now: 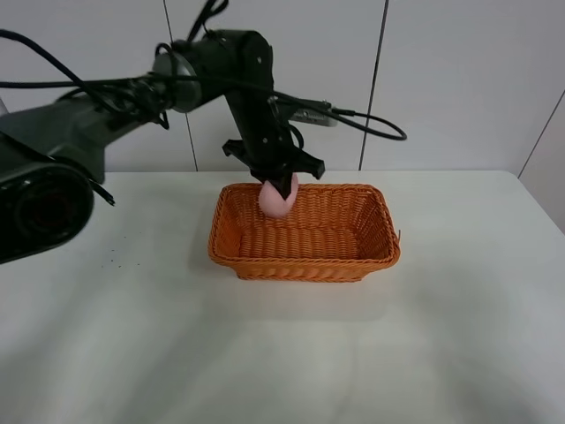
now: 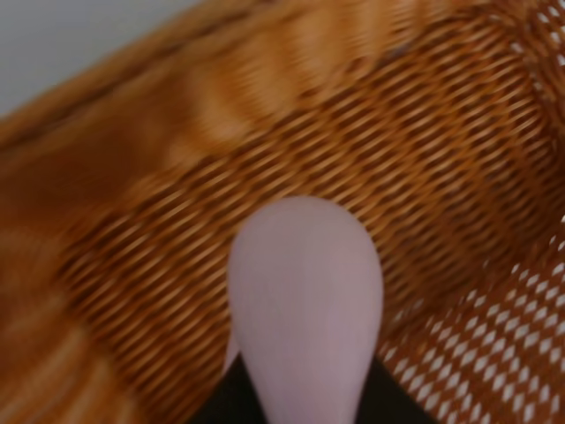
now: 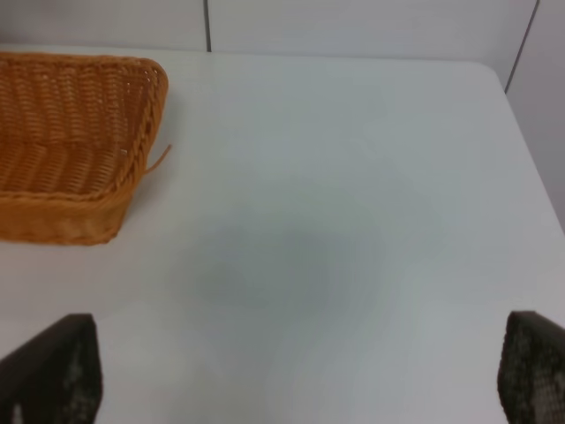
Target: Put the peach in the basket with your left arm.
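The pale pink peach (image 1: pixel 276 199) hangs in my left gripper (image 1: pixel 279 187), above the back left part of the orange wicker basket (image 1: pixel 305 263). The left gripper is shut on the peach, which is above the basket floor, not resting on it. In the left wrist view the peach (image 2: pixel 305 336) fills the lower middle, with the basket's woven wall (image 2: pixel 371 150) behind it. My right gripper (image 3: pixel 300 375) is open and empty over the table; its two dark fingertips (image 3: pixel 53 371) show far apart. The basket also shows in the right wrist view (image 3: pixel 79 141).
The white table (image 1: pixel 132 336) spreads around the basket. A grey panelled wall (image 1: pixel 459 79) stands behind it. The left arm (image 1: pixel 97 115) reaches in from the left with loose black cables (image 1: pixel 371 124) hanging near the wall.
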Action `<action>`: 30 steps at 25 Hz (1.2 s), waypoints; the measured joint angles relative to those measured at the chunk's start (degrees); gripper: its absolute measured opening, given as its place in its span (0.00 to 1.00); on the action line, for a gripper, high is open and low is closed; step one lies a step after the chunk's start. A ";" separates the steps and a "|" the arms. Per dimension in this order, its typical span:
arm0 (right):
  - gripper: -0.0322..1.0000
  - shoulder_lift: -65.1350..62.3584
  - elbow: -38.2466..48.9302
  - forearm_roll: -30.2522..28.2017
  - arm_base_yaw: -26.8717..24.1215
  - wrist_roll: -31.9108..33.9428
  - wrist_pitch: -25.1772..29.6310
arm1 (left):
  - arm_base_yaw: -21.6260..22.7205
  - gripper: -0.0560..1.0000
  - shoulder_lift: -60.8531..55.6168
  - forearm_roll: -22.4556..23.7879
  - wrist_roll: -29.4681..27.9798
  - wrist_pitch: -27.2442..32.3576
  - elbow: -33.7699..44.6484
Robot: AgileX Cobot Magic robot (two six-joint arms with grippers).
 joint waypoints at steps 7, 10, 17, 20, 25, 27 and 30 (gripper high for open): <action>0.70 0.00 0.00 0.00 0.00 0.00 0.00 | -2.05 0.19 5.25 -0.34 1.65 -5.38 -0.33; 0.70 0.00 0.00 0.00 0.00 0.00 0.00 | -2.05 0.44 5.45 -0.60 1.65 -5.33 -0.28; 0.70 0.00 0.00 0.00 0.00 0.00 0.00 | -1.78 0.83 5.17 -0.85 1.65 -3.02 -0.28; 0.70 0.00 0.00 0.00 0.00 0.00 0.00 | -1.02 0.85 3.26 -0.91 1.65 -0.77 -0.28; 0.70 0.00 0.00 0.00 0.00 0.00 0.00 | 2.06 0.86 -4.39 -0.50 2.01 1.51 -0.38; 0.70 0.00 0.00 0.00 0.00 0.00 0.00 | 3.86 0.86 -6.23 0.58 2.07 1.64 -0.65; 0.70 0.00 0.00 0.00 0.00 0.00 0.00 | 7.80 0.86 -6.80 1.54 2.07 1.64 -0.73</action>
